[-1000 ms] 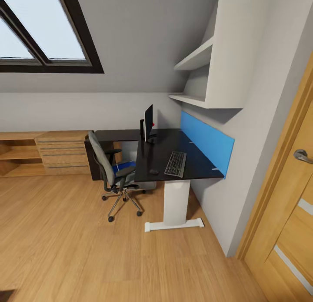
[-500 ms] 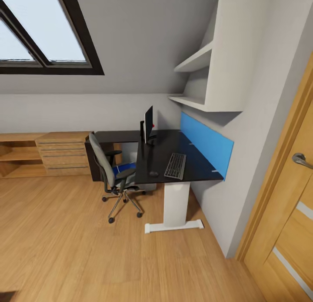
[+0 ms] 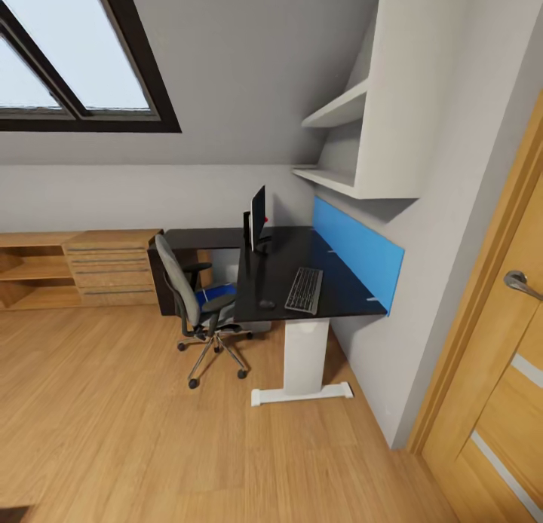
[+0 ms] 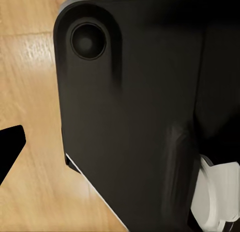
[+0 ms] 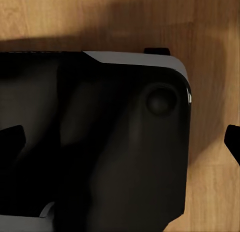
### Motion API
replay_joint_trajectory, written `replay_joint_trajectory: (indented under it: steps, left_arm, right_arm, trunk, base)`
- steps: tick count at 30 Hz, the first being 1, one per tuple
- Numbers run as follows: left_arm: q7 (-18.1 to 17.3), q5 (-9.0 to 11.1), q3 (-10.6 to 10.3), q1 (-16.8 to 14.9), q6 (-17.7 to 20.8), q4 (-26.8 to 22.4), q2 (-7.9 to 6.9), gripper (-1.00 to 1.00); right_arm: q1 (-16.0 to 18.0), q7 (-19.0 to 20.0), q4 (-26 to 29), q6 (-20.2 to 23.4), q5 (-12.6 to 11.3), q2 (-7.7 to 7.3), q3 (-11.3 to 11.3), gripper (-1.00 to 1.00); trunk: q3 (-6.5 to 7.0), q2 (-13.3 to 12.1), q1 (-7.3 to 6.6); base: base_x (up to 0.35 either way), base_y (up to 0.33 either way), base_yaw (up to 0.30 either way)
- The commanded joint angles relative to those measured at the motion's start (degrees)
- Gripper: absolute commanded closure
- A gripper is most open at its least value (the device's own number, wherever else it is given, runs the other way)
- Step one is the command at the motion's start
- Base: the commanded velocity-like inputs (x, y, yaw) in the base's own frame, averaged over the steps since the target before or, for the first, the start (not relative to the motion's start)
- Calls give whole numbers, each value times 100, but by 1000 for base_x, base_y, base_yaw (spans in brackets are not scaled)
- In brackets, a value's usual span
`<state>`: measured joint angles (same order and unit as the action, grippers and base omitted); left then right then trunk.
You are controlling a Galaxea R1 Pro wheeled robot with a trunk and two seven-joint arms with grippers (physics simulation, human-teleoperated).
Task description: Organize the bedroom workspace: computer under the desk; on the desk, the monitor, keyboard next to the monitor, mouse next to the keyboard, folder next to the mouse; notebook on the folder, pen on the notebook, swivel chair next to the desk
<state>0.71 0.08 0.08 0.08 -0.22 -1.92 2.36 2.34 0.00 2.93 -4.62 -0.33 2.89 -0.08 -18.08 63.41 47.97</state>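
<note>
Monitor (image 3: 258,214), keyboard (image 3: 305,289), mouse (image 3: 266,304) on tabletop (image 3: 332,297); folder (image 3: 213,291) on swivel chair (image 3: 185,293) at 9 o'clock; can't tell my grippers' state

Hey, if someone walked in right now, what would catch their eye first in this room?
Probably the black desk against the right wall, with its bright blue back panel, the monitor at its far end and the keyboard near the front. Next, the grey swivel chair beside it with a blue folder on its seat, and the dark-framed skylight upper left.
</note>
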Motion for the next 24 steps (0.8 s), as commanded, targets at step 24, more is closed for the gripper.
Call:
replay_joint_trajectory:
  steps: [24]
  left_arm:
    - [32,1,0,1,53,-1405,24,-100]
  right_arm:
    - [3,-12,876,-215,18,-7,17,-100]
  trunk:
    - [426,-961,-528]
  base:
    - [0,0,0]
